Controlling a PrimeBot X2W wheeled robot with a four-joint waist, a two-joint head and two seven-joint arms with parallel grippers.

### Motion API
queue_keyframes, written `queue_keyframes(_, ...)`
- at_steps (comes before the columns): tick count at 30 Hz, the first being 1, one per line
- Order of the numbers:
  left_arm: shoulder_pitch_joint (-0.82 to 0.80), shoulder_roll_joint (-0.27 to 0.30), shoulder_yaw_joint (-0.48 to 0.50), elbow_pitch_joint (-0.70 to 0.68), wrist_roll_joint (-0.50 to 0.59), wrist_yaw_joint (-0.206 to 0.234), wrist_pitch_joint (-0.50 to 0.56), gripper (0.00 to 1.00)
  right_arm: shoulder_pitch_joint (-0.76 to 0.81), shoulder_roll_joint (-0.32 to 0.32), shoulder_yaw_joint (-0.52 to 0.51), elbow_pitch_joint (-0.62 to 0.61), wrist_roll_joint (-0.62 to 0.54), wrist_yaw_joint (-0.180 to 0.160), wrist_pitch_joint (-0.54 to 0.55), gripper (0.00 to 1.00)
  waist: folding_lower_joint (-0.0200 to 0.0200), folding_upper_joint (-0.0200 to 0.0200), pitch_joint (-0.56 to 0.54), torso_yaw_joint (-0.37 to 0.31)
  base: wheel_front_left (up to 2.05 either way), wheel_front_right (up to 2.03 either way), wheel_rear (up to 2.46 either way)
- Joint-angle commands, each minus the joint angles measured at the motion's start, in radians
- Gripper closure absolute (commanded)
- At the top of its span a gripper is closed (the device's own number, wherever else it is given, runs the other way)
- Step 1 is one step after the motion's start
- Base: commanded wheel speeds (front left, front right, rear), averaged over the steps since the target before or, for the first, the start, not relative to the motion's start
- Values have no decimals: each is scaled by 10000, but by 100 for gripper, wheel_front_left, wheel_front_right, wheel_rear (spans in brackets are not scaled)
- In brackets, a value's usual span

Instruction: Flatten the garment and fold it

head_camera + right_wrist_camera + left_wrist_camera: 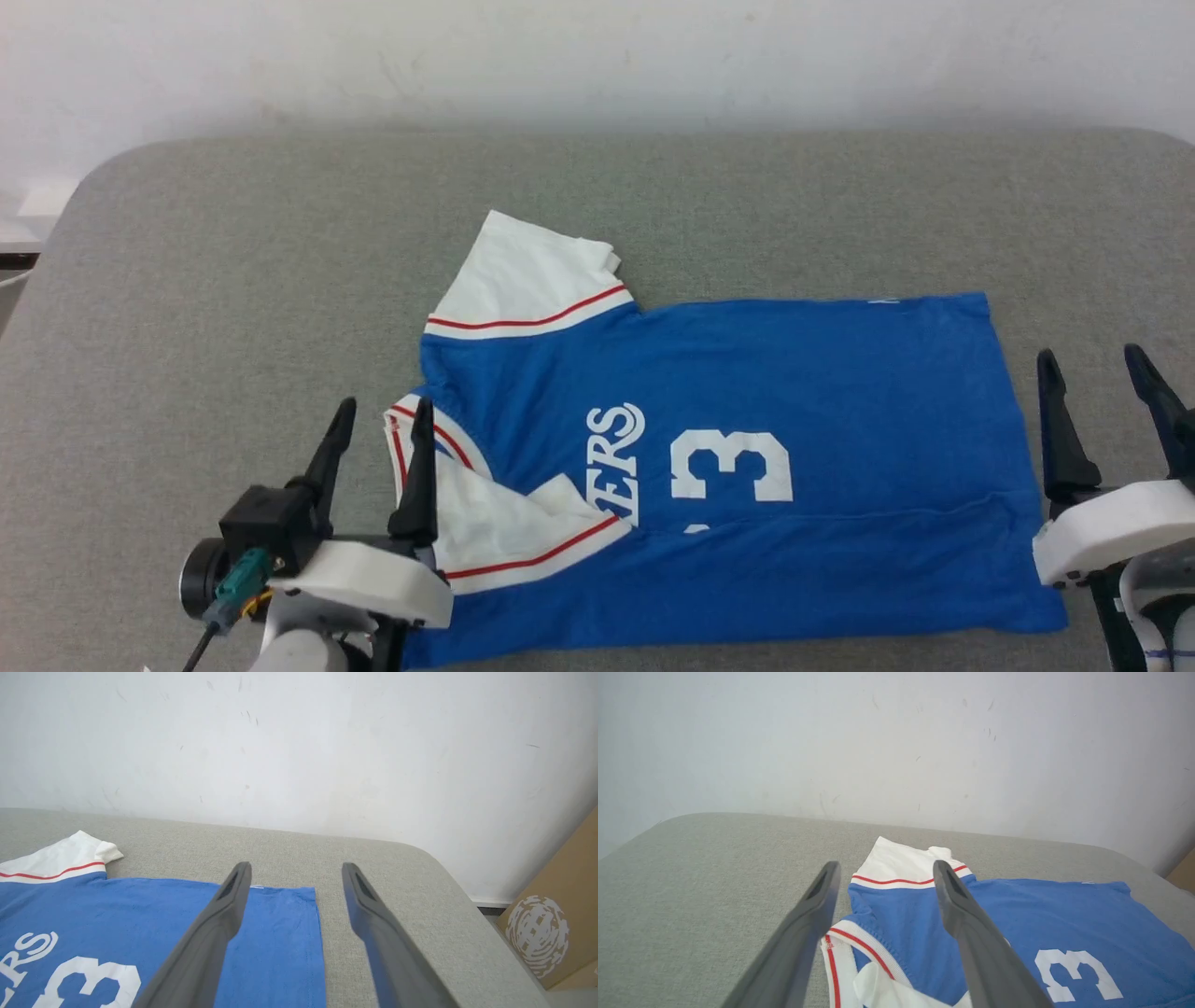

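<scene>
Garment (747,411) between left gripper (386,406) and right gripper (1090,355), both wide-jawed

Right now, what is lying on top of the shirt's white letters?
The garment itself: its folded-over blue edge and white sleeve cover them; just ERS and 3 show.

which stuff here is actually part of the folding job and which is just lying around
For the job: garment, partly folded; left end effector and right end effector, both open.
Just there: grey table; cardboard box beyond its edge.
</scene>
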Motion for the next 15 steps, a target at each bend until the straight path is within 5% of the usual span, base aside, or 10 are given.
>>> queue_keyframes(1, -205, -132, 155, -242, 320, -114, -49, 0, -32, 71, 69, -73, -154, -21, -318, 0, 0, 0, 166, -183, 0, 0, 0)
queue_keyframes(8, -813, 30, 260, -195, 1177, -364, -46, 0, 11, 386, 398, 14, -190, -21, -1165, 0, 0, 0, 767, -736, 0, 0, 0)
queue_keyframes(15, -2525, 655, -13, -13, 1689, -790, 1182, 0, -285, 485, 546, 82, -280, -21, -1494, 0, 0, 0, 1521, -1410, 0, 0, 0)
